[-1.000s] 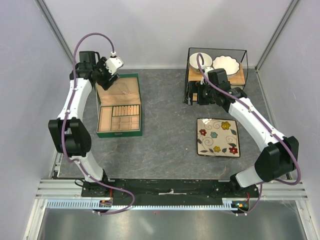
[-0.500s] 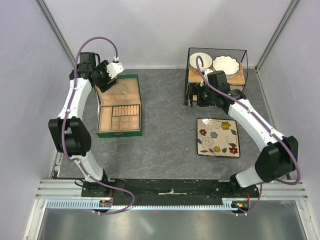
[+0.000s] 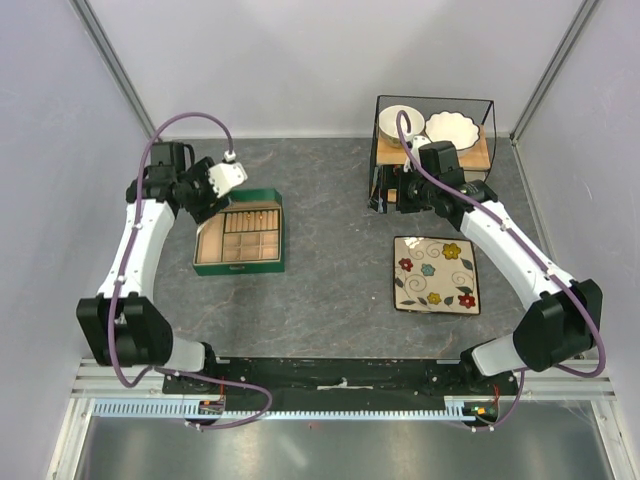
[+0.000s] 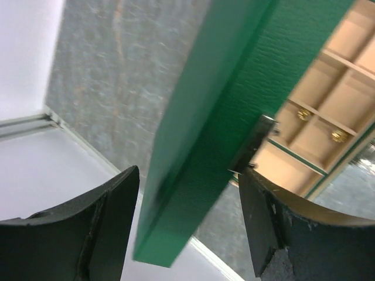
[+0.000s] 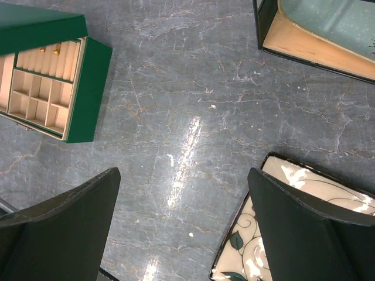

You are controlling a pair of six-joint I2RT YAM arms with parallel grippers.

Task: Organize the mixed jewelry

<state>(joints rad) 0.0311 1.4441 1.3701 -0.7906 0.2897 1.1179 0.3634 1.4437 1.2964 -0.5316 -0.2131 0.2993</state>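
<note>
The green jewelry box [image 3: 238, 267] lies at the left of the table, its tan compartments showing. Its lid [image 3: 256, 197] stands about upright at the back of the box. In the left wrist view the lid's edge [image 4: 199, 146] stands between the fingers of my left gripper [image 4: 188, 172], which is open, with space on the right side. Small gold pieces [image 4: 338, 136] sit in the back compartments and are also in the right wrist view [image 5: 57, 51]. My right gripper [image 5: 183, 175] hangs open over bare table, with nothing between its fingers.
A flowered square plate [image 3: 436, 274] lies right of centre. Behind it a black wire rack [image 3: 484, 100] holds two white bowls [image 3: 400, 122]. The right arm [image 3: 500, 235] reaches past the plate toward the rack. White walls close in on both sides.
My left gripper has swung toward the near side and carried the lid from leaning back open to about upright. The right arm has barely moved.
</note>
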